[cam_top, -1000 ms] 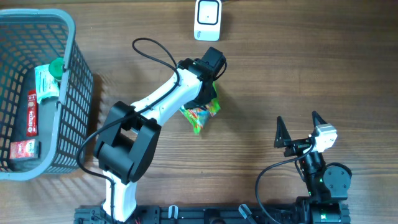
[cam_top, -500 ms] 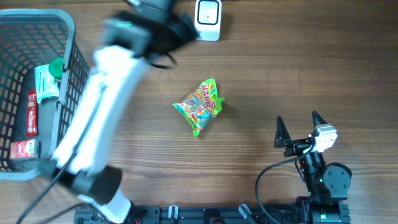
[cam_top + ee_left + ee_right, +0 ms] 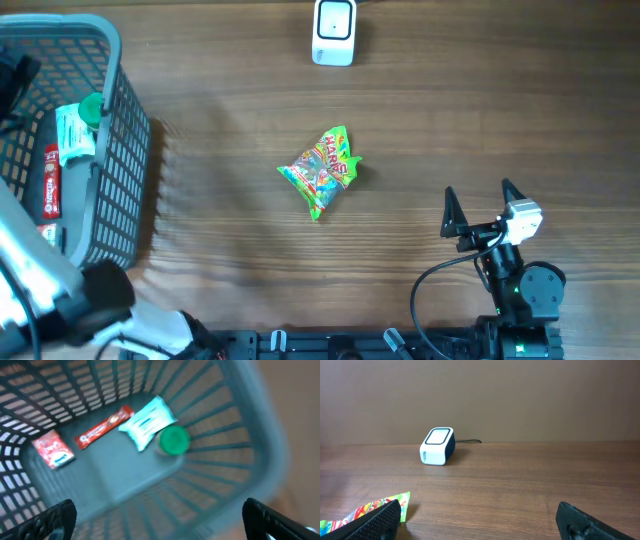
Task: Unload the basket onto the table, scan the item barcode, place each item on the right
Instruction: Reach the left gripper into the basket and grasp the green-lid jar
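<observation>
**A:** Where is the candy bag (image 3: 320, 172) lying?

**B:** Flat on the wooden surface (image 3: 450, 100), near the middle, with nothing touching it. It is a bright, multicoloured gummy bag, and the big letters on its face look like "HARI". The rest of the print is too small to read. A corner of it also shows at the lower left of the right wrist view (image 3: 365, 511).

**A:** And the barcode scanner (image 3: 333, 32)?

**B:** At the far edge of the surface, well apart from the bag. It is a white box with dark sides, and a thin cable (image 3: 470, 441) runs off behind it.

**A:** What are the left fingers (image 3: 55, 517) doing?

**B:** They are spread wide and hold nothing. They hang over the grey basket (image 3: 125, 180) at the left. Inside it lie a white packet (image 3: 145, 422) beside a green cap (image 3: 174, 440), a red bar (image 3: 105, 426) and a small red packet (image 3: 52, 449). Their lettering is too blurred to make out.

**A:** The right fingers (image 3: 450, 205)?

**B:** Also fully apart and empty, at the near right of the surface and pointing toward the scanner.
</observation>
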